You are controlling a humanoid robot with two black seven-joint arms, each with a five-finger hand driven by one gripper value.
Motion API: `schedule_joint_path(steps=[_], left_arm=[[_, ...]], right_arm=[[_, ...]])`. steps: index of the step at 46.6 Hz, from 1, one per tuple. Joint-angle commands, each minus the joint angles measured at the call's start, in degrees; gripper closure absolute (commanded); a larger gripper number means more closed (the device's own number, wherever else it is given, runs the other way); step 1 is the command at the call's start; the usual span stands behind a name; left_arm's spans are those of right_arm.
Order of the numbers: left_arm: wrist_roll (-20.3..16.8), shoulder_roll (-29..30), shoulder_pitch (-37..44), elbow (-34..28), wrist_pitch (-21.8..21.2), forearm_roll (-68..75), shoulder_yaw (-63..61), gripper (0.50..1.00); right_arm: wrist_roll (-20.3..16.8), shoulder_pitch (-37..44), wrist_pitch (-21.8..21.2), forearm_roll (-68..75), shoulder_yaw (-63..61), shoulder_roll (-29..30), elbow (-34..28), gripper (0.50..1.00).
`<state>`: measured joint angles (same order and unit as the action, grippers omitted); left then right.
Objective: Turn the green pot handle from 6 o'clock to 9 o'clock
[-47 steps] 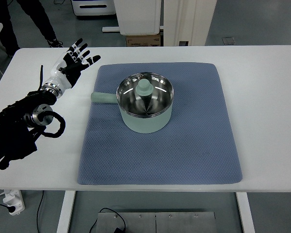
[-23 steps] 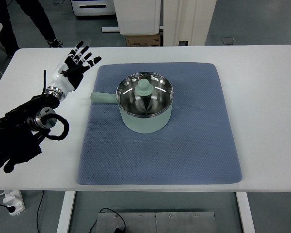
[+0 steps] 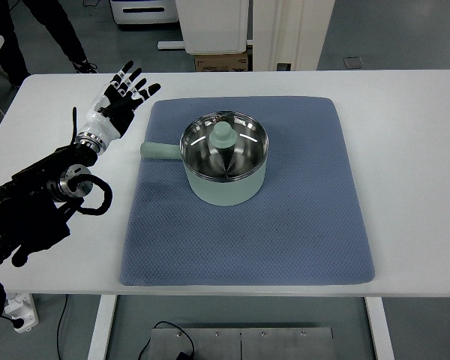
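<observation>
On the blue mat [image 3: 285, 225], the green pot [image 3: 225, 161] holds its lid knob [image 3: 223, 135].

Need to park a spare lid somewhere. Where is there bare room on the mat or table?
The blue mat is bare in front of and right of the green pot; the white table right of the mat is bare too. It is crowded at the left, around the pot handle and the open left hand.

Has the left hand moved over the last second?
Yes. The left hand, fingers spread, has drifted right and slightly up toward the blue mat's top-left corner; the green pot stayed put.
</observation>
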<state>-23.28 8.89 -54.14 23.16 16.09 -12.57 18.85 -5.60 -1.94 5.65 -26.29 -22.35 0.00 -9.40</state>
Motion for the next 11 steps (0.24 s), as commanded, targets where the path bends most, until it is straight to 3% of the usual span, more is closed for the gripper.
schedule_joint_path(steps=[1, 11], left_arm=[[-0.01, -0.1, -0.09, 0.04, -0.01, 0.0, 0.04, 0.5], [-0.01, -0.63, -0.09, -0.05, -0.01, 0.0, 0.22, 0.5]], right_arm=[[-0.03, -0.08, 0.06, -0.08, 0.11, 0.0, 0.08, 0.5], [-0.12, -0.17, 0.33, 0.18, -0.06, 0.0, 0.09, 0.5]])
